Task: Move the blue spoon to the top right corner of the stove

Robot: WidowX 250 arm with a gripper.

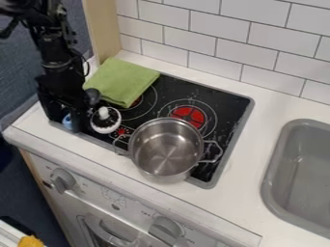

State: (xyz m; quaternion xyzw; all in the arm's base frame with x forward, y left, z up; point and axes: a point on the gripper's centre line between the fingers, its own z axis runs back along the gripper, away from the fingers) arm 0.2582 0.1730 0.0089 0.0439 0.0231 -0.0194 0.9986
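Note:
The black gripper (63, 112) hangs low over the front left corner of the stove (229, 126), just left of a black-and-white lid with a white knob. A small blue piece (67, 121), apparently part of the blue spoon, shows at the gripper's lower end; the gripper hides the rest of it. I cannot tell whether the gripper holds it. Beside the gripper's right side is a dark rounded shape (92, 95) that I cannot identify.
On the stove stand a steel pot (166, 150) at the front right and the lid (105, 120). A green cloth (121, 81) covers the back left corner. A tiled wall (219, 36) rises behind, and a grey sink (283, 159) lies to the right.

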